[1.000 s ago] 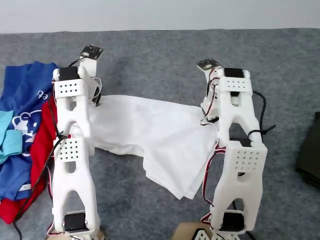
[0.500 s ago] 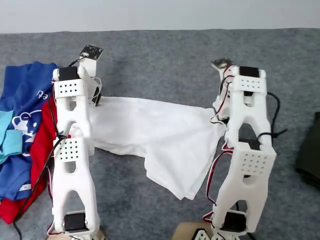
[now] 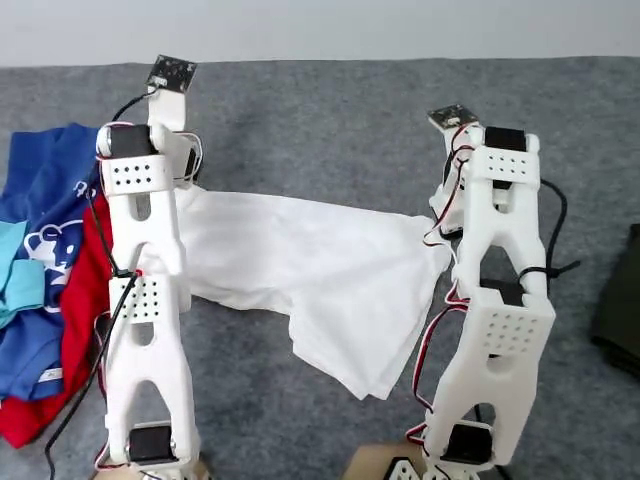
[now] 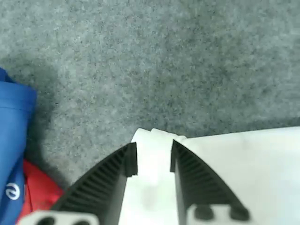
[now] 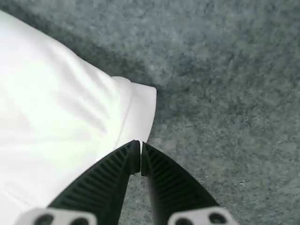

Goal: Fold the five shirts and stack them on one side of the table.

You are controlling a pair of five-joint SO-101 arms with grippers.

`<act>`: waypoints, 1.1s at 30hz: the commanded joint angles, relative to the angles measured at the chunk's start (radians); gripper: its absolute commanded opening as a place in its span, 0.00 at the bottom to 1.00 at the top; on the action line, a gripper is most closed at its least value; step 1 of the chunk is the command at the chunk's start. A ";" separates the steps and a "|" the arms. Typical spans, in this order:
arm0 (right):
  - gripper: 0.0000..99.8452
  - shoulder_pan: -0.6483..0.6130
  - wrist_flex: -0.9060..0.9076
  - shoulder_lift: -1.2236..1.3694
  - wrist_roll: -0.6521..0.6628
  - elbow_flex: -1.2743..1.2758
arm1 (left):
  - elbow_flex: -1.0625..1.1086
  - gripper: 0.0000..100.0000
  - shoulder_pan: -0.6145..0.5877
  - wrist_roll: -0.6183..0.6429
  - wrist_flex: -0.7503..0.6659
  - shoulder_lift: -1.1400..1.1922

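Folding has hardly started, going by how things lie. A white cotton shirt (image 3: 310,260) lies stretched across the grey felt-like surface (image 3: 320,110) between the two arms, rumpled and doubled over unevenly toward the arms' bases. It is not a finished fold.

The left fingers (image 4: 153,157) stand a small way apart with an edge of the white cotton shirt (image 4: 243,159) lying below the gap, and they do not appear to have hold of it. The right fingers (image 5: 141,151) are closed to a hairline. The hem corner of the shirt (image 5: 56,103) sits right at their tips and seems to be pinched there, though the grip itself is hard to make out.

Out beyond the left fingers, on the side away from the white shirt, three more garments lie in a loose heap: a royal blue printed shirt (image 3: 50,190), a red shirt (image 3: 85,300) under its edge, and a pale turquoise one (image 3: 20,280). None of them looks folded and nothing is stacked, so I judge nearly all the work remains.

Well beyond the right fingers, a dark garment-like bundle (image 3: 620,300) is cut off by the frame. I cannot tell whether it is the fifth shirt or whether it is folded. In the high view both arms cover their own fingers and the shirt corners near them. The heap's far side also runs out of frame.
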 commanded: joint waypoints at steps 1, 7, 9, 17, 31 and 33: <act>0.01 -0.031 0.015 -0.094 0.006 -0.052 | -0.050 0.13 0.008 0.020 0.029 -0.115; 0.01 -0.108 0.042 -0.179 0.005 -0.052 | -0.044 0.13 0.003 0.031 0.031 -0.267; 0.01 -0.119 0.051 -0.193 0.005 -0.052 | -0.033 0.13 0.003 0.048 0.031 -0.292; 0.02 -0.058 0.051 -0.188 -0.106 -0.049 | 0.111 0.13 -0.020 0.054 0.031 -0.379; 0.19 -0.116 0.165 -0.122 -0.193 -0.052 | 0.364 0.13 -0.058 0.109 0.031 -0.654; 0.19 -0.139 0.219 -0.148 -0.140 -0.052 | 0.398 0.13 -0.081 0.109 0.031 -0.704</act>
